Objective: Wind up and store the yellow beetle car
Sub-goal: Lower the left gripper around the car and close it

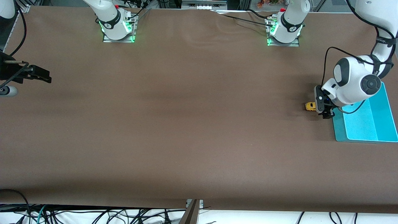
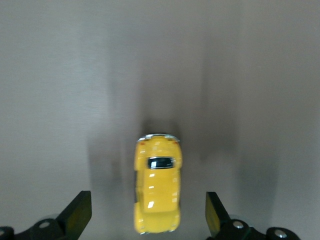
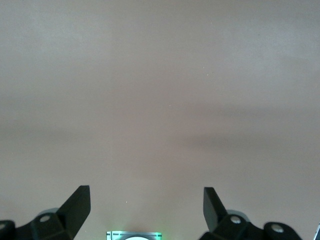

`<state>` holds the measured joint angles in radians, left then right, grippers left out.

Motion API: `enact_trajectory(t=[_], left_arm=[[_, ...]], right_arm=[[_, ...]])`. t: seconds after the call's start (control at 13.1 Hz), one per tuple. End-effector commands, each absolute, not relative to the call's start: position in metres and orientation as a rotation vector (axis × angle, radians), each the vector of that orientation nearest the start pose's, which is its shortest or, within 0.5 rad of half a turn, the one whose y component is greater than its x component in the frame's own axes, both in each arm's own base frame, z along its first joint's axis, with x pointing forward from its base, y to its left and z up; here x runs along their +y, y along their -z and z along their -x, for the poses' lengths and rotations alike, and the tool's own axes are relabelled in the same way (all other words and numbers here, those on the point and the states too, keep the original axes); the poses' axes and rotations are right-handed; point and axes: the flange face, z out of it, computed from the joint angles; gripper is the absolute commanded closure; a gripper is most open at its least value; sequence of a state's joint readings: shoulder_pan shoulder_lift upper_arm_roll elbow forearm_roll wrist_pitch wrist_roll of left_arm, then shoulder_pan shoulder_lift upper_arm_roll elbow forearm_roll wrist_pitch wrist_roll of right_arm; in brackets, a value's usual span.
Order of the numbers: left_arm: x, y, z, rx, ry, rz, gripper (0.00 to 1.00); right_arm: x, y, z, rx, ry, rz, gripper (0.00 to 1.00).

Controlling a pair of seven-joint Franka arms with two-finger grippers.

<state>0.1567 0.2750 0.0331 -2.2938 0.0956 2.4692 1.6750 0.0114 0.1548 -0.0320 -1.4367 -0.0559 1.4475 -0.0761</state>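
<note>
Left pincer (image 1: 325, 112): front view, low over the brown bench (image 1: 186, 124) at the left arm's end, just beside the teal tray (image 1: 367, 124). Yellow beetle car (image 1: 310, 106): on the bench, just beside that pincer toward the right arm's end, not gripped. Teal tray: flat on the bench, partly covered by the left arm's wrist. Right pincer (image 1: 40, 74): over the bench edge at the right arm's end, well apart from the car; arm waiting.

Left wrist view: left pincer (image 2: 148, 217) spread wide, both fingertips (image 2: 77, 212) clear of the car, nothing gripped. Yellow beetle car (image 2: 157, 190) centred between the two fingers, upright on its wheels on the bench (image 2: 250, 75), dark window on top visible, gap on each side of the body.

Right wrist view: right pincer (image 3: 146, 212) spread wide, fingertips (image 3: 77, 207) dark and empty, nothing gripped. Bare bench surface (image 3: 160, 100) below; green-lit base plate (image 3: 134, 235) at the frame edge between the fingers.
</note>
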Motion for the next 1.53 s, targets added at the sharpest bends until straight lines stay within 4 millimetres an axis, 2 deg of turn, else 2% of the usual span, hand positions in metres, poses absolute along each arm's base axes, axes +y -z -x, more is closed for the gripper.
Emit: enact_trajectory(t=[0.0,0.08,0.15,0.23,0.38,0.46,0.61,0.69,0.77,0.84,0.92,1.0,1.07,1.15,1.22,1.38,1.45], left_arm=[[0.093,-0.214,-0.489,2.252,-0.107,2.161,0.0],[0.093,-0.206,-0.49,2.25,-0.095,2.155,0.0],[0.094,-0.207,-0.493,2.239,-0.074,2.143,0.0],[0.098,-0.207,-0.493,2.233,-0.072,2.14,0.0],[0.114,-0.192,-0.492,2.216,-0.058,2.105,0.0],[0.117,-0.184,-0.49,2.216,-0.061,2.109,0.0],[0.122,-0.181,-0.49,2.238,-0.076,2.08,0.02],[0.119,-0.171,-0.489,2.274,-0.103,2.052,0.26],[0.118,-0.167,-0.488,2.279,-0.109,2.056,0.42],[0.115,-0.166,-0.486,2.294,-0.117,2.052,0.69],[0.113,-0.168,-0.487,2.306,-0.117,2.036,0.89],[0.114,-0.17,-0.487,2.308,-0.125,2.039,0.98],[0.114,-0.171,-0.488,2.306,-0.124,2.04,0.98],[0.116,-0.179,-0.491,2.287,-0.112,2.041,0.98],[0.118,-0.198,-0.495,2.268,-0.11,2.039,0.98],[0.13,-0.245,-0.516,2.268,-0.236,2.11,0.98],[0.127,-0.269,-0.531,2.3,-0.334,2.142,0.98]], right_arm=[[-0.019,-0.593,-0.583,-0.081,-0.216,3.196,0.0],[-0.019,-0.593,-0.586,-0.086,-0.214,3.195,0.0],[-0.019,-0.592,-0.587,-0.088,-0.214,3.195,0.0],[-0.019,-0.592,-0.588,-0.088,-0.214,3.195,0.0],[-0.019,-0.593,-0.588,-0.09,-0.212,3.197,0.0],[-0.019,-0.592,-0.588,-0.088,-0.214,3.197,0.0],[-0.02,-0.593,-0.588,-0.085,-0.212,3.197,0.0],[-0.02,-0.593,-0.588,-0.085,-0.212,3.197,0.0],[-0.02,-0.593,-0.588,-0.086,-0.209,3.197,0.0],[-0.02,-0.593,-0.588,-0.085,-0.212,3.197,0.0],[-0.019,-0.593,-0.588,-0.088,-0.212,3.197,0.0],[-0.019,-0.593,-0.588,-0.085,-0.212,3.197,0.0],[-0.019,-0.593,-0.588,-0.085,-0.212,3.197,0.0],[-0.019,-0.592,-0.588,-0.086,-0.214,3.197,0.0],[-0.019,-0.592,-0.588,-0.086,-0.214,3.197,0.0],[-0.019,-0.593,-0.588,-0.088,-0.211,3.195,0.0],[-0.019,-0.593,-0.588,-0.085,-0.212,3.197,0.0]])
